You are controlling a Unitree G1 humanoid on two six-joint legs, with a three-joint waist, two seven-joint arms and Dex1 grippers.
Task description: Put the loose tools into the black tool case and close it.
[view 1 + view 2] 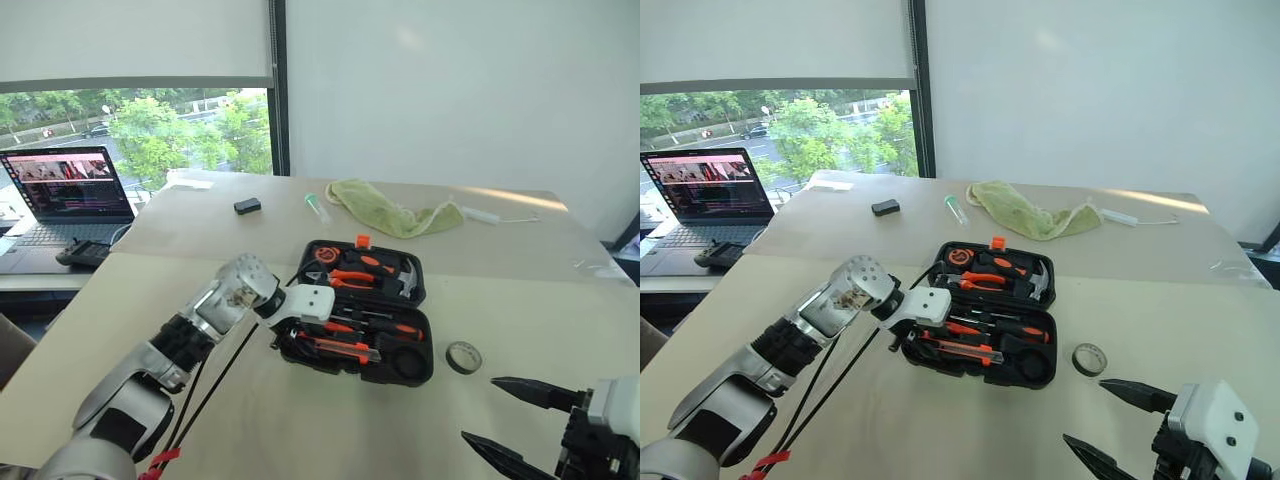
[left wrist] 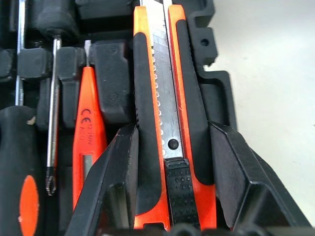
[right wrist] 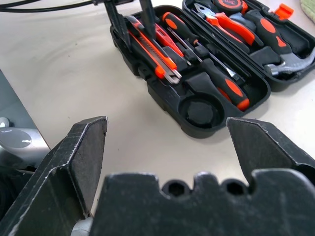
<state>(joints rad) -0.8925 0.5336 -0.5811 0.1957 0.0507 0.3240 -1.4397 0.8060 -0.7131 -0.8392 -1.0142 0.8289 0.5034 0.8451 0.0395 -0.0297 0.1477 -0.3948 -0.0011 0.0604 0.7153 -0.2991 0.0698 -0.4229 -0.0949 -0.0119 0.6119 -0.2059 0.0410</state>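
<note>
1. Left hand [image 1: 283, 335] reaches in over the near-left end of the black tool case [image 1: 416, 372], which lies open on the pale, smooth desk [image 1: 300, 420]; its white housing sits on a ribbed metal wrist. The case is a flat, rounded-corner plastic shell with moulded slots and a small orange latch [image 1: 362, 241] at its far edge. Just beside the case on the desk lies the small grey tape ring [image 1: 463, 357], apart from it. Right hand [image 1: 515, 422] is low at the near right, its two pointed black fingers spread wide with nothing between them

2. From the right eye, a crumpled green cloth [image 1: 1025, 215] and a small black box [image 1: 885, 207] lie farther back on the desk, and a laptop [image 1: 708, 195] stands open at the left

3. At the left wrist, the two black fingers [image 2: 115, 172] stand either side of the utility knife [image 2: 170, 123], closed on its ridged black-and-orange body as it lies in its slot; its notched metal blade strip runs down the middle. Beside it lie the small orange screwdriver [image 2: 87, 125] and a thin steel shaft [image 2: 51, 123]

4. At the right wrist, the angular, matte fingers [image 3: 86, 152] gape apart above the bare desk, and the case's empty round recess [image 3: 201, 110] faces them
</note>
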